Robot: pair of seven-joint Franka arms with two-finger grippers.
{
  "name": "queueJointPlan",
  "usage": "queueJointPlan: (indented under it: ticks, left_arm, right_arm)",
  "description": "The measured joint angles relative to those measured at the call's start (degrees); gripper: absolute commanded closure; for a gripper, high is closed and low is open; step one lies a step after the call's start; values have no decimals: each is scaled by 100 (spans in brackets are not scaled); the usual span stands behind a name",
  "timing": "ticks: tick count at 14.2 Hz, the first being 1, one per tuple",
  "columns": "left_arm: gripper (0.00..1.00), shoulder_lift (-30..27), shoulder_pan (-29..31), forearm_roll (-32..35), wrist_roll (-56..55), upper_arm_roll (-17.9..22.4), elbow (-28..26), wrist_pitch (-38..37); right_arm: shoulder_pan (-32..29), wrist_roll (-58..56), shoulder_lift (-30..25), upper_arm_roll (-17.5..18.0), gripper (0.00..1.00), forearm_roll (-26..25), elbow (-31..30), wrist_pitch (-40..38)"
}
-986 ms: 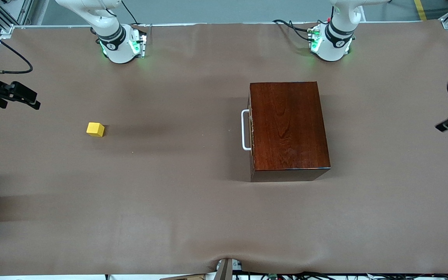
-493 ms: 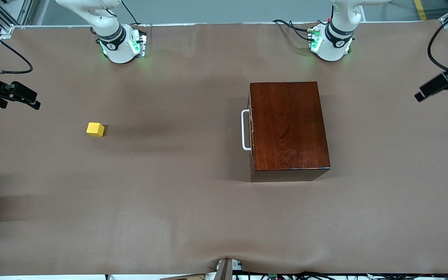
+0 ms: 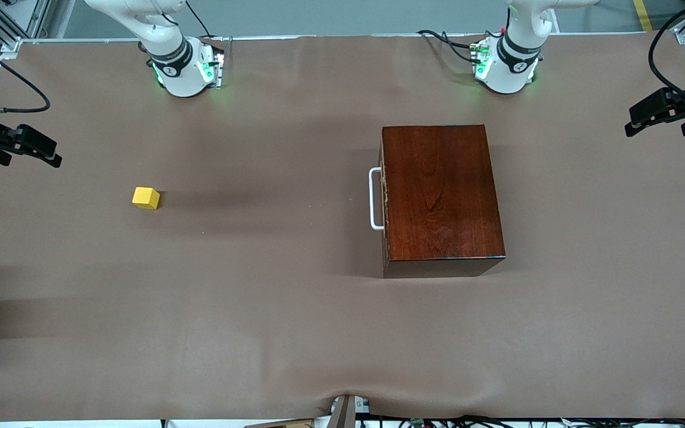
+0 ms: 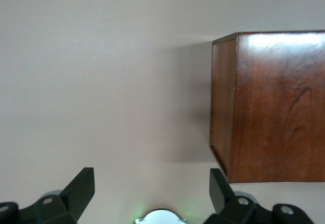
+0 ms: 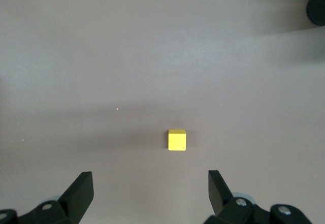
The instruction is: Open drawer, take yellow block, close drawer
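The dark reddish-brown wooden box (image 3: 442, 193) stands with its drawer shut, the white handle (image 3: 374, 199) facing the right arm's end of the table. The yellow block (image 3: 145, 198) sits on the bare table toward that end, well apart from the box. My right gripper (image 3: 50, 152) hangs open over the table's edge there. Its wrist view shows the block (image 5: 177, 139) ahead of the open right gripper (image 5: 150, 183), not between the fingers. My left gripper (image 3: 631, 122) hangs open over the left arm's end. Its wrist view shows the empty left gripper (image 4: 151, 183) and the box (image 4: 274, 107).
Brown paper covers the table (image 3: 271, 297). The two arm bases (image 3: 185, 68) (image 3: 506, 65) stand along the edge farthest from the front camera. Cables and a small fixture (image 3: 345, 410) lie at the nearest edge.
The left gripper has moved along the left arm's end of the table toward the arm bases and turned. The right arm, block and box have not moved.
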Motion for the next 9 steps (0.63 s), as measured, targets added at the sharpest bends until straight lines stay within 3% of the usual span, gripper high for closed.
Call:
queueJointPlan:
  ticks: [9]
  left_arm:
    - [0,-89,-35,43,10,-103,-305,188]
  right_arm:
    - [0,0,0,0,0,0,0,0]
